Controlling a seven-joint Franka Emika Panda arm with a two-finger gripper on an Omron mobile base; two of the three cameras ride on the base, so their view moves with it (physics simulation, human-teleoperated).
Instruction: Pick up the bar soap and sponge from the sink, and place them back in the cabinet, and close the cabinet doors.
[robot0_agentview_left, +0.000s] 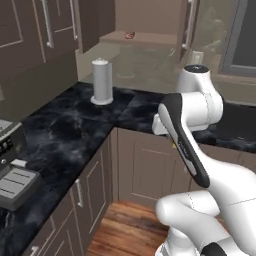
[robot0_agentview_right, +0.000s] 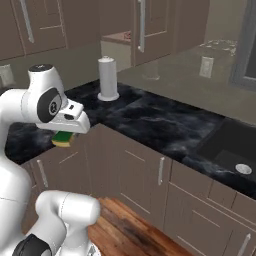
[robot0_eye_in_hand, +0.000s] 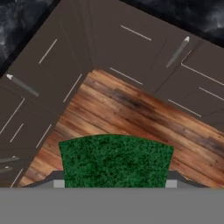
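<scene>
The gripper (robot0_agentview_right: 66, 136) is carrying the sponge (robot0_agentview_right: 63, 138), jaws pinched on it. In the right base view the green-and-yellow block is hanging right under the hand, out over the floor in front of the counter corner. In the hand view the sponge's green top (robot0_eye_in_hand: 116, 161) is sitting between the fingertips at the bottom, with the wood floor (robot0_eye_in_hand: 131, 113) well below it.

Handling, judged: the sponge is likely light, soft and squashy, so it is giving under the jaws rather than slipping; a hold across the short sides near the middle looks right, and it is not fragile. The bar soap (robot0_agentview_left: 129, 35) is probably stiff, smooth and slicker, so a flat pinch across its narrow edges would suit.

The soap is already lying on the shelf of the cabinet (robot0_agentview_left: 145, 38), up and well ahead of the claw, an orange-pink speck between the open cabinet doors (robot0_agentview_right: 152, 27). The sink (robot0_agentview_right: 232, 145) is well off to the claw's right, along the counter (robot0_agentview_right: 150, 117).

Counts:
- One sponge, one soap.
- One paper towel roll (robot0_agentview_right: 108, 77), standing upright on the counter ahead of the claw.
- One basin showing, with one silver drain (robot0_agentview_right: 243, 169).
- Two doors ajar, each with one bar handle as far as visible.
</scene>
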